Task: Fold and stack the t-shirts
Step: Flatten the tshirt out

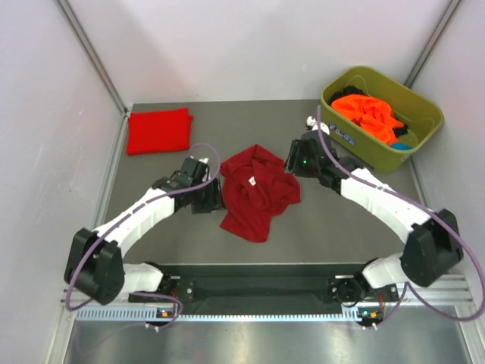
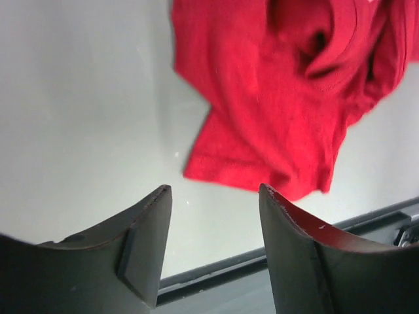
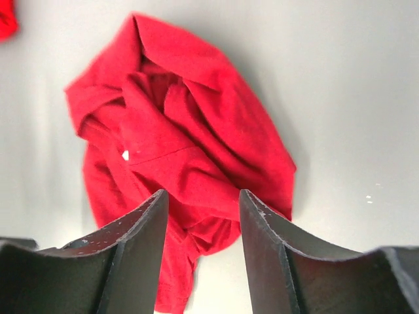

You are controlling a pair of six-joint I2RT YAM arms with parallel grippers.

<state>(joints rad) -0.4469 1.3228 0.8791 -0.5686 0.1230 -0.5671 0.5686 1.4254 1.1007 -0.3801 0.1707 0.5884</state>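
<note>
Dark red t-shirt (image 1: 256, 189) crumpled in the middle of the table (image 1: 333, 227), not folded yet. Just left of it, left claw (image 2: 213, 193) wide apart, holding nothing. Just right, right claw (image 3: 203, 196) partly apart, also holding nothing. Folded red t-shirt (image 1: 158, 130) far left; orange t-shirts (image 1: 367, 114) in the green tub (image 1: 379, 158) far right. Could pinch two layers of that lump together and twist it worse.

On my screen I see one dark crimson t-shirt (image 1: 258, 196) with a small white neck label (image 1: 251, 180), a brighter red t-shirt (image 1: 158, 130), plain; orange t-shirts (image 1: 367, 112) in an olive-green tub (image 1: 383, 155); the table (image 1: 341, 235) is dull grey, and the arms (image 1: 140, 216) are white with black joints
</note>
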